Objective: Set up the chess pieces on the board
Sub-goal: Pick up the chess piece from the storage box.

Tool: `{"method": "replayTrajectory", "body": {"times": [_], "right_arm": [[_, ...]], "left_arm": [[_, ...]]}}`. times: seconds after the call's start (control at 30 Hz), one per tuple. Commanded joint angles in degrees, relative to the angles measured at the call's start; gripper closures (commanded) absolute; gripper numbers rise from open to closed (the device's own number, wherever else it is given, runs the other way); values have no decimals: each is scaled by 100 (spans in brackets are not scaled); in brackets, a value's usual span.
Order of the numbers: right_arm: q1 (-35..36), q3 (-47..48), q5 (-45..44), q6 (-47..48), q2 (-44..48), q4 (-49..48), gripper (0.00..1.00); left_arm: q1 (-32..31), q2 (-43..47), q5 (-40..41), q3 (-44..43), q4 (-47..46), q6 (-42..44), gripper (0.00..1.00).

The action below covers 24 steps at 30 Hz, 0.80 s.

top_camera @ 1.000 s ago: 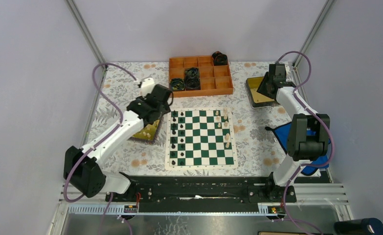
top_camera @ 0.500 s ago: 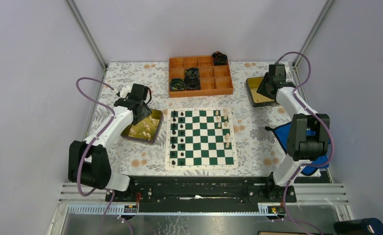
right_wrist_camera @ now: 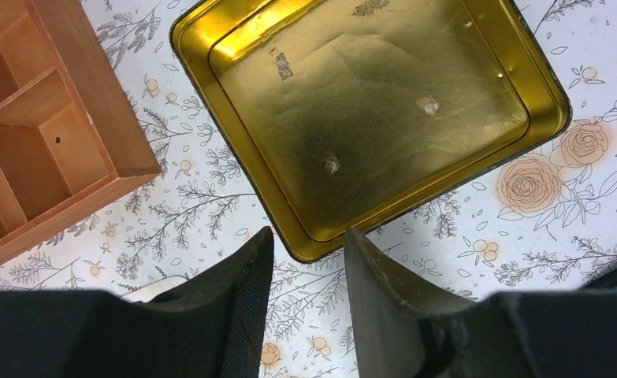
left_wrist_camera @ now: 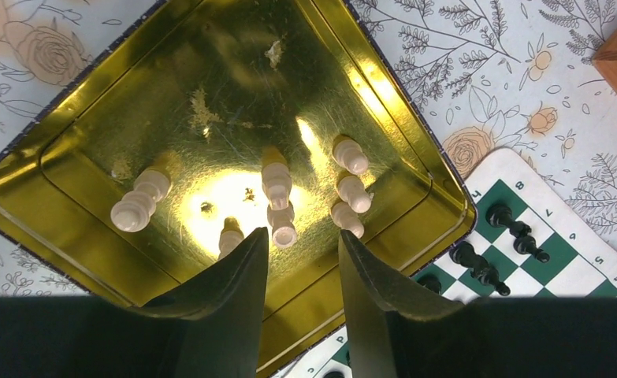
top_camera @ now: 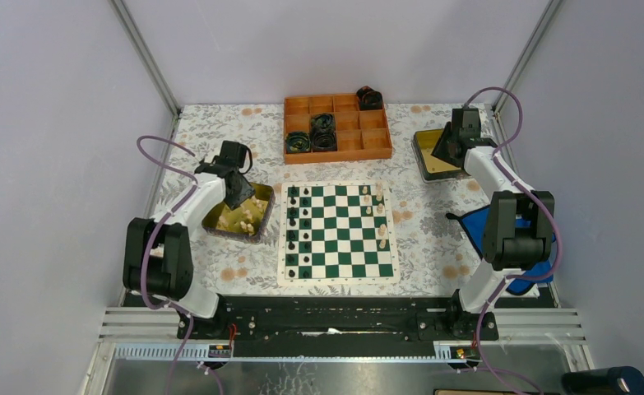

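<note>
Two downturned empty claws, narrowly ajar — left claw (left_wrist_camera: 302, 236) over chess pieces (left_wrist_camera: 277, 185), right claw (right_wrist_camera: 309, 235) over tin (right_wrist_camera: 368, 118)

board (left_wrist_camera: 589, 272) cropped, orange tray (right_wrist_camera: 92, 94) cropped

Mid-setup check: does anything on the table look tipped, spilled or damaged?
Nothing has spilled. The cream pieces in the left tin stand upright, not toppled on their sides, under the open left end effector. The right tin is empty, and its gold lining is scuffed in patches.
</note>
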State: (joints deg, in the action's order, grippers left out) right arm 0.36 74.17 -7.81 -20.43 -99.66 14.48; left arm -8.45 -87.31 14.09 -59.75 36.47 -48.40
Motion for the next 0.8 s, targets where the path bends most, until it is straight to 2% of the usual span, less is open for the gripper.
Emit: {"method": "replayTrajectory", "body": {"times": [0.0,0.77], "right_arm": [[-2,89,69,-40,-49,-156,55],[-3,54,31,-23,-80,-160,55]], "left_arm": [[71,-147,-150,51,-305,-64,56],[221,-547,-239,95,-391,94,58]]}}
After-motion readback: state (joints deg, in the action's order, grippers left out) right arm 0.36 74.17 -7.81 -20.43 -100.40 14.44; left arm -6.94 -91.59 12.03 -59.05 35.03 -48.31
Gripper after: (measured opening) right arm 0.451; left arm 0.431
